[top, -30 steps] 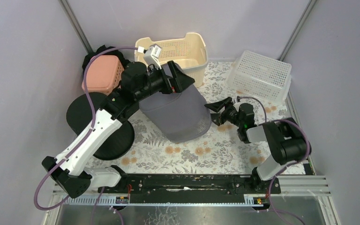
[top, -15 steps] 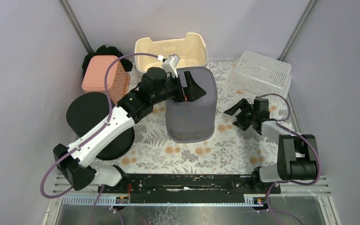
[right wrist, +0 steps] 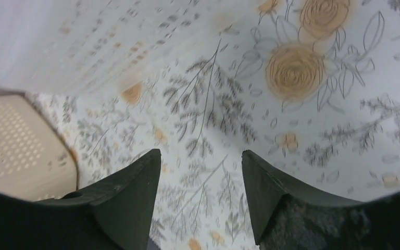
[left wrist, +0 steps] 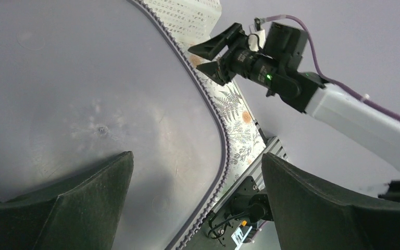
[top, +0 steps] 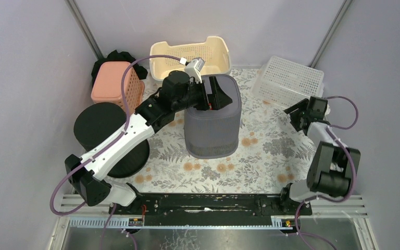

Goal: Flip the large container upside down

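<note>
At the centre of the floral table mat (top: 260, 156), the large grey container (top: 212, 125) stands on end, just in front of the cream basket (top: 213, 52). The smooth closed panel with piped edging in the left wrist view suggests its base now faces up, so the inversion appears essentially complete. The left gripper (top: 220, 98) sits over that upper panel with its fingers spread wide and holding nothing; whether the fingers touch the panel cannot be told. The right gripper (top: 294, 115) is well apart from the container, near the clear perforated basket (top: 291, 83), its fingers also spread wide and empty above the mat. The principal hazard is the left arm's withdrawal: if a finger drags sideways across the panel or catches the piped rim, it could pull the container off balance and tip it onto its side, undoing the result. A straight lift clear of the panel before any lateral travel would reduce this risk. The walls look stiff, so downward pressure from the gripper is unlikely to buckle them and leave the container leaning. A secondary hazard is the right arm brushing the clear perforated basket while retracting, shifting it on the mat.
</note>
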Action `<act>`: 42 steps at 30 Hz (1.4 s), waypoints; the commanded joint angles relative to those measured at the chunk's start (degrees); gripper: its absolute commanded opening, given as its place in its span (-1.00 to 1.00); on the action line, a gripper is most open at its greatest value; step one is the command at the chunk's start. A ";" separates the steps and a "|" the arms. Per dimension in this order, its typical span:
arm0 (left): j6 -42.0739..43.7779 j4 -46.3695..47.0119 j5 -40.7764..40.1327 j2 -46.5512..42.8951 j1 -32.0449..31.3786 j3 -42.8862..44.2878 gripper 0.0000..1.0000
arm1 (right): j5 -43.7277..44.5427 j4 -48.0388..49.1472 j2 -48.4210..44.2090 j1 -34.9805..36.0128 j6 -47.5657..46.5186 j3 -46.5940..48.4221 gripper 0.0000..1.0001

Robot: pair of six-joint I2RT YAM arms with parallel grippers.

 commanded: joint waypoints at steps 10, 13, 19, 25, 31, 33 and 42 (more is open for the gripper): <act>3.30 -5.15 1.03 -1.57 -0.38 4.69 1.00 | 10.98 -2.03 21.13 -3.92 1.87 25.11 0.34; 3.21 -6.57 -0.29 -3.22 -0.33 4.97 1.00 | 11.17 -2.49 24.67 -4.63 2.31 29.72 0.37; 2.70 -10.54 -4.46 -8.33 -0.26 4.92 1.00 | 8.11 -3.18 33.22 -4.89 1.30 40.79 0.43; 1.98 -16.92 -15.14 -15.58 -0.30 3.15 1.00 | 2.86 -1.66 27.15 -4.46 0.23 38.13 0.51; -2.56 -16.97 -28.02 -24.49 0.90 -7.39 1.00 | -3.58 -2.84 5.17 -4.18 -3.75 25.92 0.64; -4.20 -17.19 -31.29 -26.35 1.25 -11.00 1.00 | -7.24 -4.20 -2.43 -4.20 -4.69 21.95 0.66; -8.65 -18.75 -40.32 -24.75 4.22 -22.12 0.99 | -24.82 -12.48 -30.57 -2.21 -6.75 10.84 0.73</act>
